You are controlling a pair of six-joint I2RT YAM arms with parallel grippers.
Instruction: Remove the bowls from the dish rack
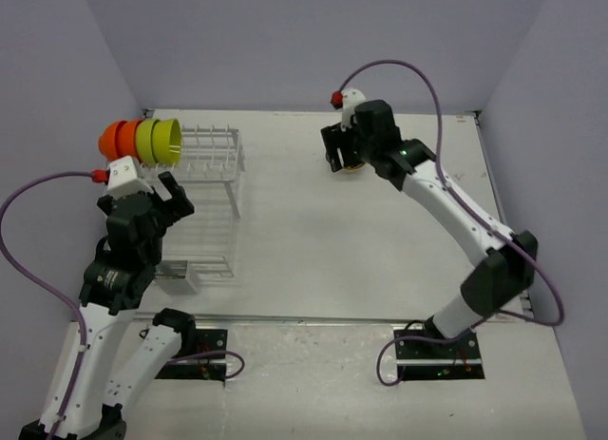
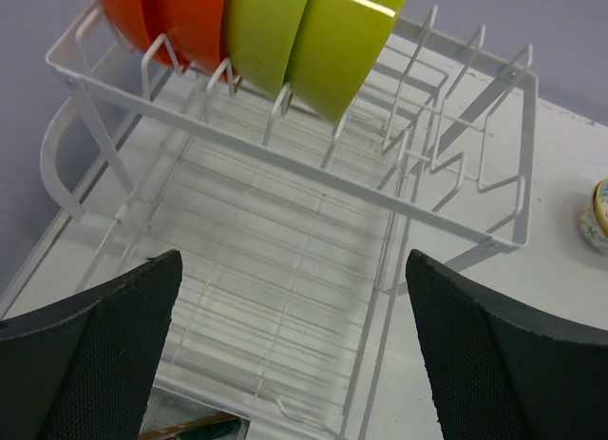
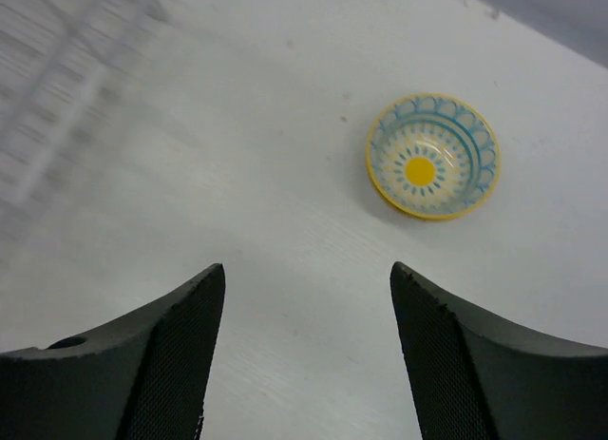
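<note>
The white wire dish rack (image 1: pixel 211 207) stands at the table's left. Two orange bowls (image 1: pixel 118 139) and two lime-green bowls (image 1: pixel 160 141) stand on edge between the prongs at its far end. They also show in the left wrist view: orange (image 2: pixel 176 22), green (image 2: pixel 318 41), rack (image 2: pixel 285 164). My left gripper (image 1: pixel 173 195) hovers open and empty over the rack's near half (image 2: pixel 293 261). The cream bowl with blue pattern (image 3: pixel 433 155) sits upright on the table. My right gripper (image 3: pixel 307 269) is open and empty well above it, and mostly hides it in the top view (image 1: pixel 340 157).
The rack's cutlery holder (image 1: pixel 177 269) is at its near end, below my left gripper. The cream bowl shows at the right edge of the left wrist view (image 2: pixel 597 217). Grey walls close the table at the left, back and right.
</note>
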